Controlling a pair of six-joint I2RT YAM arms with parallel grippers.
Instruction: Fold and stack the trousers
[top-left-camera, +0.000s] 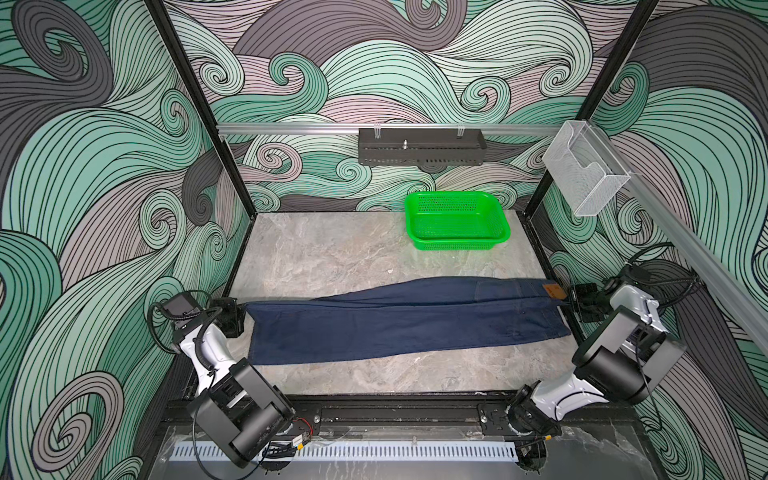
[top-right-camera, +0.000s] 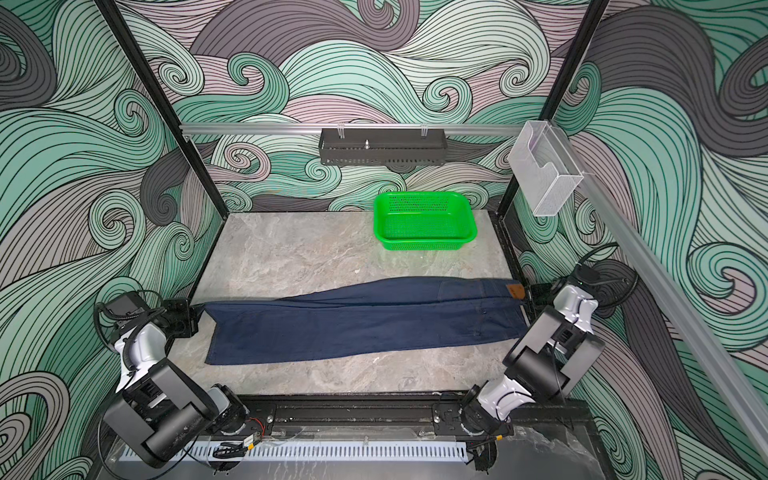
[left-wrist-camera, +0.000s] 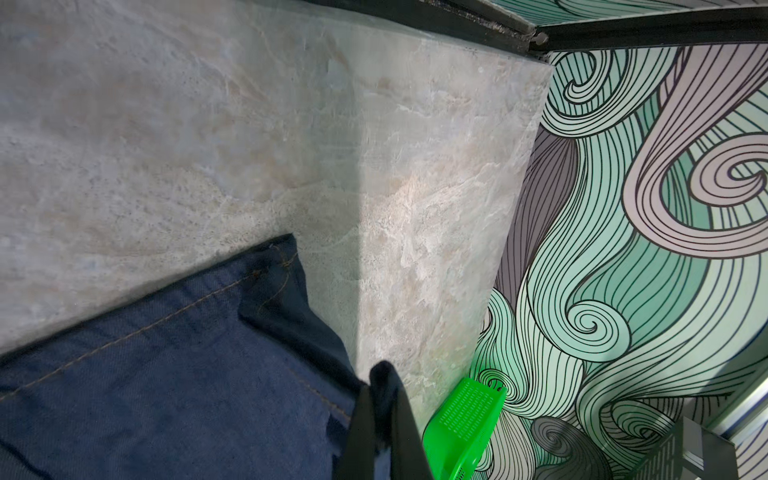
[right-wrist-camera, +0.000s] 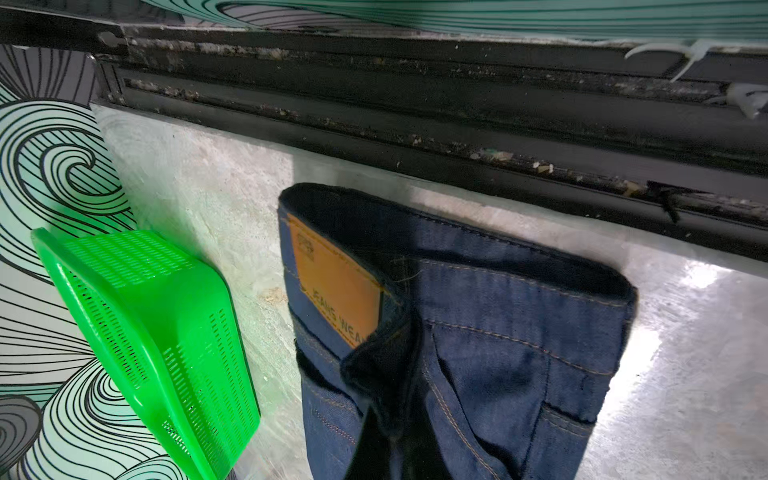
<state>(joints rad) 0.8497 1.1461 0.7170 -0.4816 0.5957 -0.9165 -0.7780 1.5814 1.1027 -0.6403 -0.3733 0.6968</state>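
While the trousers (top-left-camera: 407, 322) lie stretched lengthwise across the table (top-left-camera: 332, 253), left edge to right edge, the left gripper (top-left-camera: 244, 308) pinches a hem corner at the left edge; the right gripper (top-left-camera: 566, 302) pinches the waistband beside the tan patch (top-left-camera: 552, 289) at the right edge; well behind them, a green basket (top-left-camera: 455, 246) sits near the back right corner, its whole mesh floor showing.

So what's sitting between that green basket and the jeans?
Nothing: only bare grey marble tabletop separates the green basket from the trousers, as both top views show.
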